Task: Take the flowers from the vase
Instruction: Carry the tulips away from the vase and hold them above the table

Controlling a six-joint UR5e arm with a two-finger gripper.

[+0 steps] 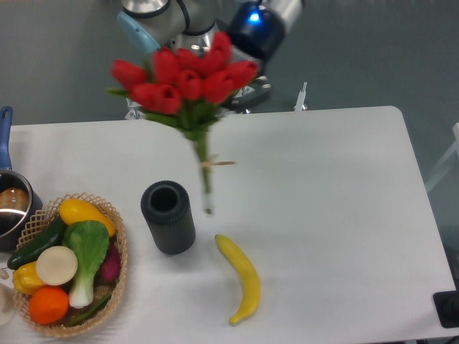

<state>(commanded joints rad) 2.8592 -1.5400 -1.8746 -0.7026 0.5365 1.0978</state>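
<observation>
Red flowers hung clear of the dark ribbed vase, stems dangling just right of its mouth, held aloft near the table's rear edge by the gripper clamped behind the blooms.

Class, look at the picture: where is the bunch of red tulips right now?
The flowers hang in the air at upper centre, held by the gripper, stems clear of the vase and ending just right of its mouth, above the banana.
</observation>
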